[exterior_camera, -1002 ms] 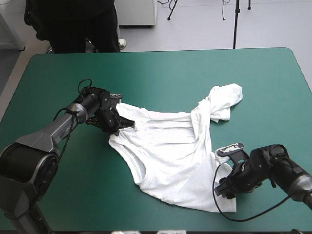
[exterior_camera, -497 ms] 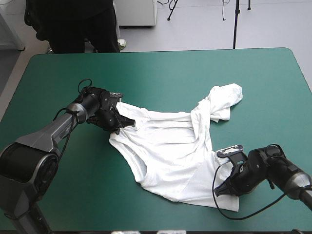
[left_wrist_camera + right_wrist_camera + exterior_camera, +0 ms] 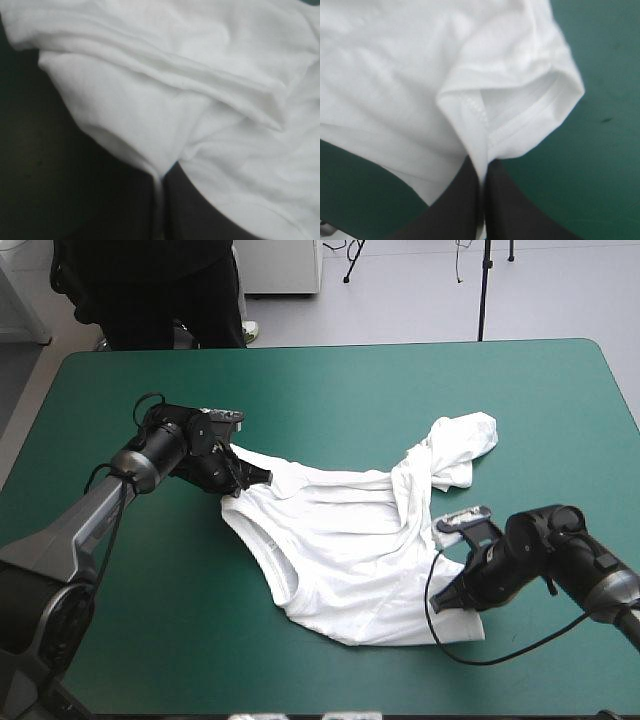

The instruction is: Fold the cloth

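Teal-green cover lay over the whole table, and the white T-shirt sat on it a little right of the middle, loosely spread but rumpled, with one part twisted into a bunch toward the far right. The left gripper was at the shirt's far-left corner. Its black fingers were all but closed, with a thin pinch of white cloth drawn up between them. The right gripper was at the near-right corner, clamped the same way on a fold just beside a stitched hem, and the rest of the cloth fanned out ahead of it. From where I stood, the two arms seemed to have taken roughly opposite corners on purpose. Held that way, the fabric between them could be pulled out flat before any fold was made. I judged the folding itself had not begun, since the shirt showed no clean crease. The twisted bunch looked likely to drag or stay tangled unless the cloth was shaken or stretched out first.
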### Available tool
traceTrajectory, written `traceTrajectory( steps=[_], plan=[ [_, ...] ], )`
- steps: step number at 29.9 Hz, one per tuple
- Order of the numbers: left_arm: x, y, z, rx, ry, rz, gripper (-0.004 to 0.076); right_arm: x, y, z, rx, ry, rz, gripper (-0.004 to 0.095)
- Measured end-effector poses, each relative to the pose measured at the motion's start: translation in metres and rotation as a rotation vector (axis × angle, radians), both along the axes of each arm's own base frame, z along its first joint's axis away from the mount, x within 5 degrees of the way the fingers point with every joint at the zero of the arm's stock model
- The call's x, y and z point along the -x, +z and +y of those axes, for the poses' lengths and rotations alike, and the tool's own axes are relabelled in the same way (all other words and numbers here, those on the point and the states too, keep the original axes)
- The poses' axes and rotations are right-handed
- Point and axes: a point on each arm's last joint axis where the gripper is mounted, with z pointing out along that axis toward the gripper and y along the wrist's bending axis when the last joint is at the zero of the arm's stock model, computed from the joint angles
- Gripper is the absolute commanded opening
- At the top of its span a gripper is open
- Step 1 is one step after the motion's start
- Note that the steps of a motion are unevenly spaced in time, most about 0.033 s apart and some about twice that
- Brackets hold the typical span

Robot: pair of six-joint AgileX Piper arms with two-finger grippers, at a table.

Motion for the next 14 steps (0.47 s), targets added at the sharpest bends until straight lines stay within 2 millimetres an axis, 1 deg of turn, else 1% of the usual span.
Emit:
traceTrajectory(
  steps=[2,5,6,8,10,11,12,14],
  plan=[
    [0.009,0.02,0.003,0.014,-0.004,-0.041,-0.0009,-0.006,0.028,0.001,-0.016,-0.001,-0.07,-0.0013],
    [0.024,0.052,0.007,0.049,-0.006,-0.119,-0.0009,-0.012,0.079,0.003,-0.058,-0.006,-0.2,-0.0013],
    [0.03,0.065,0.009,0.066,-0.006,-0.152,-0.0009,-0.013,0.102,0.003,-0.085,-0.008,-0.264,-0.0013],
    [0.04,0.092,0.011,0.103,-0.008,-0.227,-0.0009,-0.012,0.137,0.002,-0.122,-0.013,-0.366,-0.0013],
    [0.052,0.126,0.015,0.14,-0.011,-0.325,-0.0009,-0.009,0.173,-0.001,-0.157,-0.023,-0.481,-0.0013],
    [0.058,0.143,0.017,0.158,-0.013,-0.375,-0.0009,-0.007,0.187,-0.002,-0.17,-0.031,-0.525,-0.0013],
    [0.065,0.161,0.019,0.176,-0.016,-0.43,-0.0009,-0.004,0.206,-0.005,-0.186,-0.043,-0.591,-0.0013],
    [0.077,0.193,0.023,0.205,-0.028,-0.535,-0.0009,0.002,0.23,-0.01,-0.2,-0.057,-0.675,-0.0013]
  ],
)
